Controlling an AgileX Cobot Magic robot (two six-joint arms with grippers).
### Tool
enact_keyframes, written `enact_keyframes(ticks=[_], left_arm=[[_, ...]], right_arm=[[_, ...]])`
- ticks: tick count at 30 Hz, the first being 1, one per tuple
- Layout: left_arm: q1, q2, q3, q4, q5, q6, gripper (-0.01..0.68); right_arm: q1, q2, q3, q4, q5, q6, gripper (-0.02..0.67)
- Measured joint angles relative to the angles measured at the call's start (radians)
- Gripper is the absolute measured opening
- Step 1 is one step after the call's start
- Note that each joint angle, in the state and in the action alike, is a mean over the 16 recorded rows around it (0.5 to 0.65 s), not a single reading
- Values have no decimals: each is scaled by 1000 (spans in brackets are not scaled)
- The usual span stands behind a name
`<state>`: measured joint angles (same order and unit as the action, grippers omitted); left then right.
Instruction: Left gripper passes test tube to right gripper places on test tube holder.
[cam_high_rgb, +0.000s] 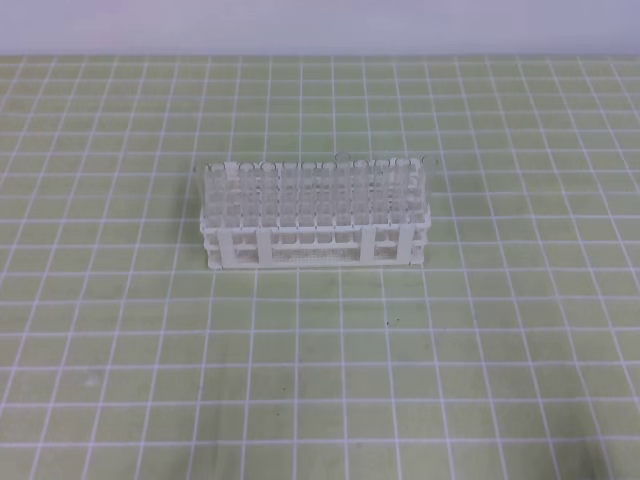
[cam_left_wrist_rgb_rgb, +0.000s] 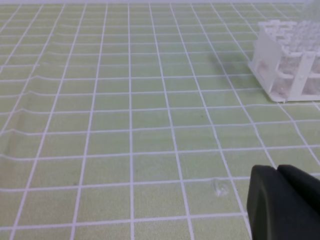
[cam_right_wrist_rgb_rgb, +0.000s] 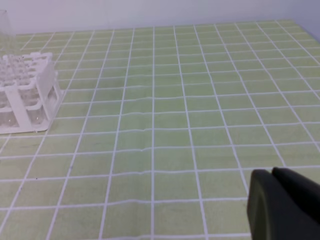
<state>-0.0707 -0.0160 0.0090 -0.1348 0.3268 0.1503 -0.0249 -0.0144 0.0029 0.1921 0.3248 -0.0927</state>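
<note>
Both sets of jaws are clenched with nothing between them: in the left wrist view we see the left gripper (cam_left_wrist_rgb_rgb: 278, 172) as a dark mass in the lower right corner, its two fingers pressed together along a thin seam, and in the right wrist view the right gripper (cam_right_wrist_rgb_rgb: 272, 175) looks much the same, low at the right edge, fingers closed against each other. Neither one touches anything; each hangs over bare mat. The test tube holder (cam_high_rgb: 315, 245) stands upright near the middle of the green gridded mat (cam_high_rgb: 120, 380) in the high view, its long side facing us, well apart from both grippers, which do not show in that view at all. From the left wrist camera we find the white rack at the upper right; from the right wrist camera it sits at the left edge. Clear tubes (cam_high_rgb: 300, 195) stand upright in its holes, filling the rows as far as we can make out, though the glass blurs together and we cannot count them. We cannot pick out any single test tube lying loose on the mat. A pale wall (cam_high_rgb: 320, 25) runs along the far edge of the mat.
</note>
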Motion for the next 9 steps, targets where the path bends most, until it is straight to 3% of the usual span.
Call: enact_keyframes(ticks=[9], left_arm=[[0, -5, 2, 0, -4, -1, -2]], right_arm=[[0, 0, 0, 0, 0, 0, -16]])
